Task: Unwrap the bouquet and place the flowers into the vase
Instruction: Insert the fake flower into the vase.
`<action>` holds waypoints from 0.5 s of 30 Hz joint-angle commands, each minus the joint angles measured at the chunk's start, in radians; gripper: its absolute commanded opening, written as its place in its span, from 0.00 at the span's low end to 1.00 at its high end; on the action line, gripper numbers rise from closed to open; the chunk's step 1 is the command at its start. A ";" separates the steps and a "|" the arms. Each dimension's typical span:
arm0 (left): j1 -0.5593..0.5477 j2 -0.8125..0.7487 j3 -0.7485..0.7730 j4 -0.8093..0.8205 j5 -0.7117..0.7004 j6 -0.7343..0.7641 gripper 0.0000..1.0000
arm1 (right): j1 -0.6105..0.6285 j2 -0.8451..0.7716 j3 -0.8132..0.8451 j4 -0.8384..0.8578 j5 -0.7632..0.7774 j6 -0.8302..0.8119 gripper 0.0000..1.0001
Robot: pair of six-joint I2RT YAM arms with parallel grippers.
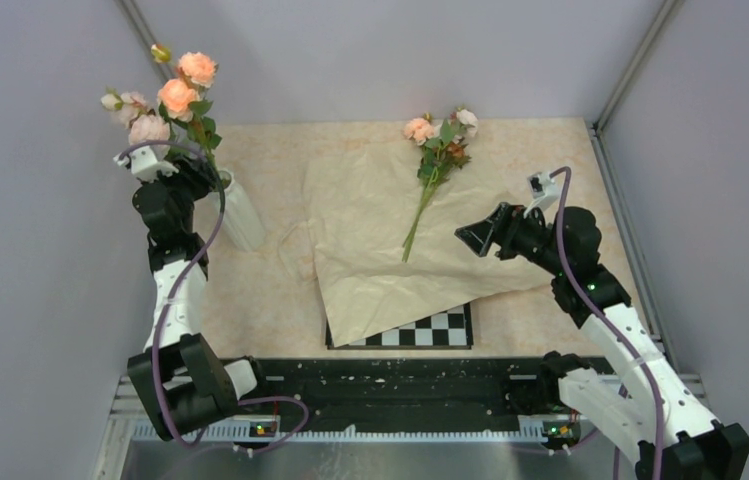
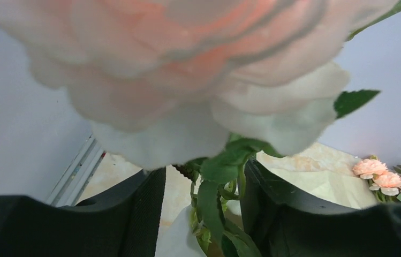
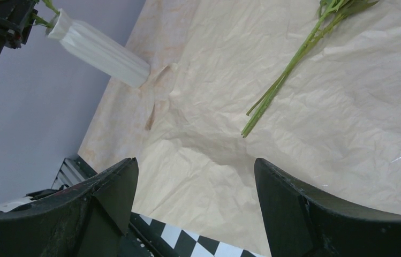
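Looking down from above, the vase (image 1: 242, 215) stands at the far left of the table (image 1: 270, 300). It holds a bunch (image 1: 175, 95) of roses, and the left gripper (image 1: 200, 180) is at its rim. The spare flowers (image 1: 428, 185) lie on the opened paper (image 1: 370, 260) at far centre, blooms far, stem ends pointing near and slightly left. The right gripper (image 1: 472, 236) hovers just right of those stem ends, so it is clearly the nearer arm.

In the left wrist view, the fingers stand apart with the bunch's stems rising between them. There is clear space on the left side, so the hold is loose, not a pinch. A blurred bloom (image 2: 187, 69) fills the top.

In the right wrist view, the jaws are wide and hold nothing. The spare stems run diagonally from upper right down toward the middle and end beyond the gap between the fingers. A grasp would probably need the jaws to reach forward and close across that long axis.
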 commanded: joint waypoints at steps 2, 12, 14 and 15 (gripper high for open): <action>0.006 -0.041 0.003 0.000 -0.013 0.004 0.60 | -0.013 -0.022 -0.002 0.037 -0.013 0.008 0.81; 0.006 -0.115 -0.002 -0.132 -0.080 -0.026 0.99 | -0.013 -0.027 -0.008 0.036 -0.017 0.011 0.81; 0.006 -0.128 -0.005 -0.161 -0.086 -0.030 0.99 | -0.014 -0.025 -0.008 0.039 -0.018 0.012 0.81; 0.006 -0.135 -0.001 -0.179 -0.089 -0.036 0.99 | -0.014 -0.025 -0.007 0.039 -0.018 0.011 0.81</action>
